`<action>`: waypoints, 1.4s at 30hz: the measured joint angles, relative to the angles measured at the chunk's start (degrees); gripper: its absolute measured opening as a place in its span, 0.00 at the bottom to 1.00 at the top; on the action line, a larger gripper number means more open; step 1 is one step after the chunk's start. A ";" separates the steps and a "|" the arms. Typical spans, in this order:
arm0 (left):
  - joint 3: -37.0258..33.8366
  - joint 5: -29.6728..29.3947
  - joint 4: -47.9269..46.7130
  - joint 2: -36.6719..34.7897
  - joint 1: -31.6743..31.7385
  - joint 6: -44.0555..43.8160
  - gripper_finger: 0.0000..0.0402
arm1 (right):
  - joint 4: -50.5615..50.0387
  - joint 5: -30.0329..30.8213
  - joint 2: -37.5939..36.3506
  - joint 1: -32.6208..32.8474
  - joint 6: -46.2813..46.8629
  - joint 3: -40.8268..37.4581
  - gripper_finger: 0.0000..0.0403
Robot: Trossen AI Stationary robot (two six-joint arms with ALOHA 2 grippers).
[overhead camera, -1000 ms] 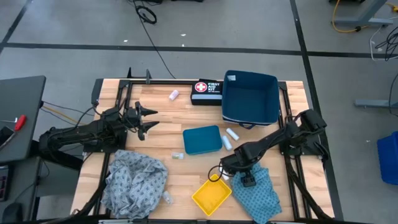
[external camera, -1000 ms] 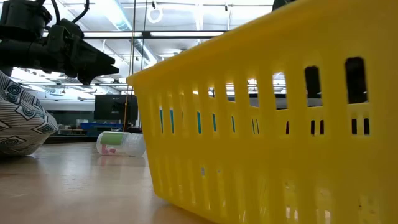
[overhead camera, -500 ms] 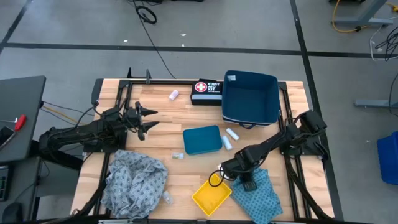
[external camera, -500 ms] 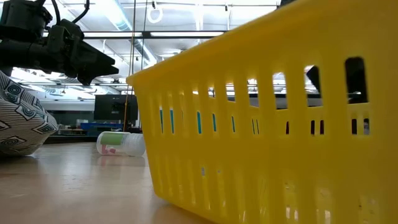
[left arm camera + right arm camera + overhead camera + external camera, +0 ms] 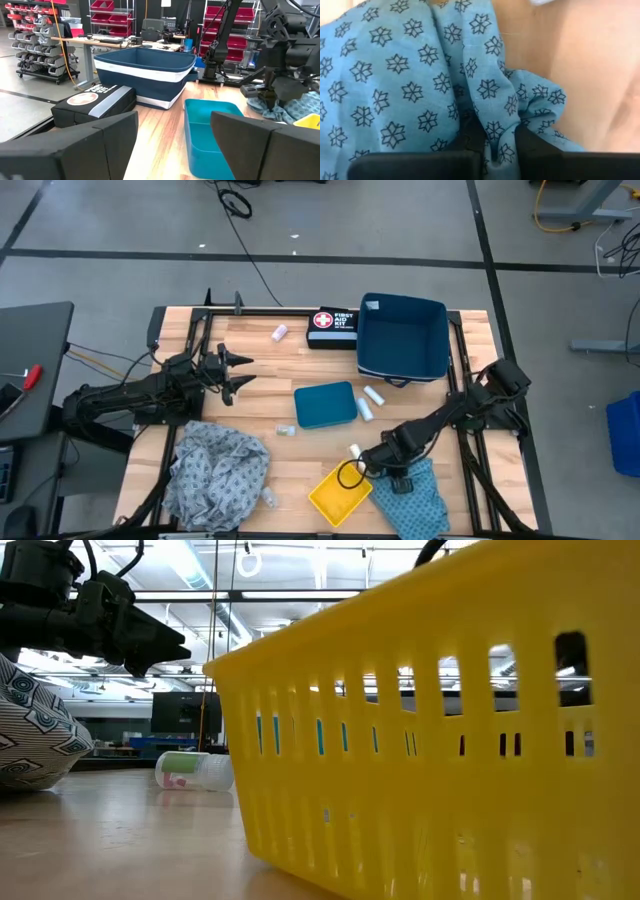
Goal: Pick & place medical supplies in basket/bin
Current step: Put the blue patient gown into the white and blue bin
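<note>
The blue-green star-patterned cloth (image 5: pixel 412 498) lies bunched on the table at the near right, beside the yellow basket (image 5: pixel 338 494). My right gripper (image 5: pixel 388 470) is down on the cloth's far-left part and shut on it. The grey patterned cloth (image 5: pixel 215 467) lies heaped at the near left. Two white rolls (image 5: pixel 370 402) rest by the teal bin (image 5: pixel 325 405), and a third roll (image 5: pixel 280 332) lies at the far side. Small clear packets (image 5: pixel 287 430) lie on the wood. My left gripper (image 5: pixel 236 370) hovers open above the table's left part, with nothing between its fingers. My right gripper pinches a raised fold of the blue-green cloth (image 5: pixel 496 131) between its two fingers (image 5: pixel 470 140), at the cloth's far-left part next to the basket. The fingers come from above, slanting down. The rest of the cloth lies slack on the table.
A dark blue bin (image 5: pixel 403 338) stands at the far right, with a black first aid kit (image 5: pixel 332 326) to its left. In the low view the yellow basket (image 5: pixel 450 730) fills the right half, and a small clear bottle (image 5: pixel 192 770) lies beyond it.
My right gripper has gone a little toward the table's near edge and shut on the blue-green cloth beside the basket. The left arm has kept still.
</note>
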 joint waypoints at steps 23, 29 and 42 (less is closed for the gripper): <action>0.00 0.46 0.02 0.00 0.00 0.00 0.63 | 0.75 30.43 -14.62 8.36 9.45 -0.01 0.09; 0.00 0.48 0.02 0.00 0.00 0.00 0.63 | 5.74 37.95 -15.80 10.44 8.91 0.03 0.09; 0.00 0.48 0.05 0.00 0.00 0.40 0.63 | 51.90 43.95 -17.50 12.85 -3.01 -15.27 0.09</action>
